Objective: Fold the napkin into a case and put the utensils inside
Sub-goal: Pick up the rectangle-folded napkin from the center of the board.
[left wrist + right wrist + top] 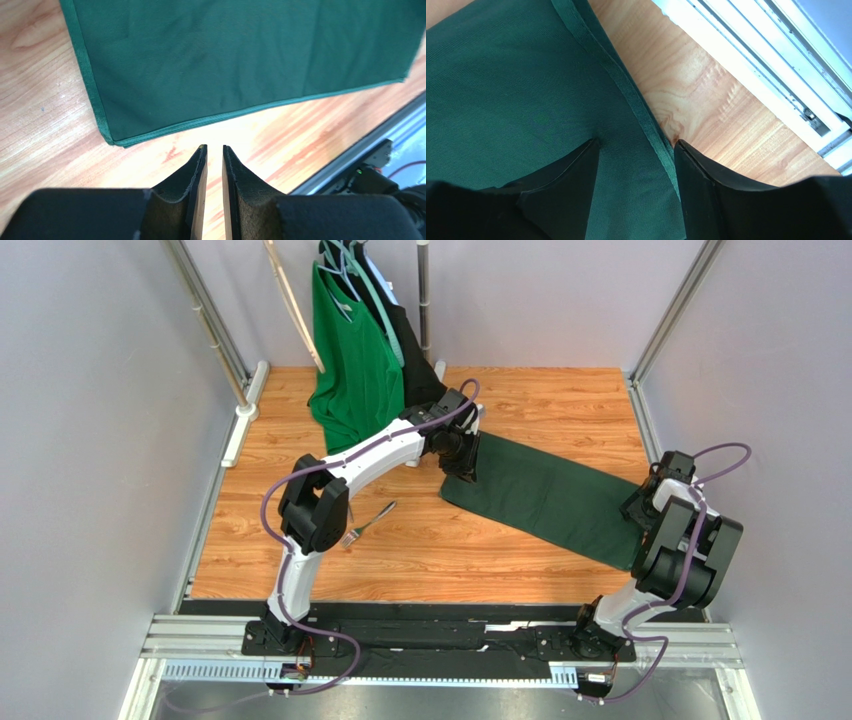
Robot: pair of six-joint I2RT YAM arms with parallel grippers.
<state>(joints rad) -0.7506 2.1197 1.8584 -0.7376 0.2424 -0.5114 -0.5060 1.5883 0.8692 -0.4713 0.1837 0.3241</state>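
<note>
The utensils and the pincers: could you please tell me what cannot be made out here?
- Utensils: top view shows one fork; any others are unseen.
- Napkin: top view, its ends are covered by both arms.
- Left pincer: nearly closed, holding nothing.
- Right pincer: open astride the napkin's hem; contact unclear.

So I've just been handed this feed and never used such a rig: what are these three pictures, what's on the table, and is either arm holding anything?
The overhead picture looks down on two white robot arms bolted at the table's near edge. The other two pictures come from cameras on each wrist, with its own black fingers at the bottom. On the wooden table lies the napkin, flat and folded to a long strip, and a fork near the left arm. A green T-shirt hangs at the back. The left gripper is nearly shut on nothing, just off the cloth's corner. The right gripper is open, straddling the napkin's hemmed edge. Neither holds anything.
</note>
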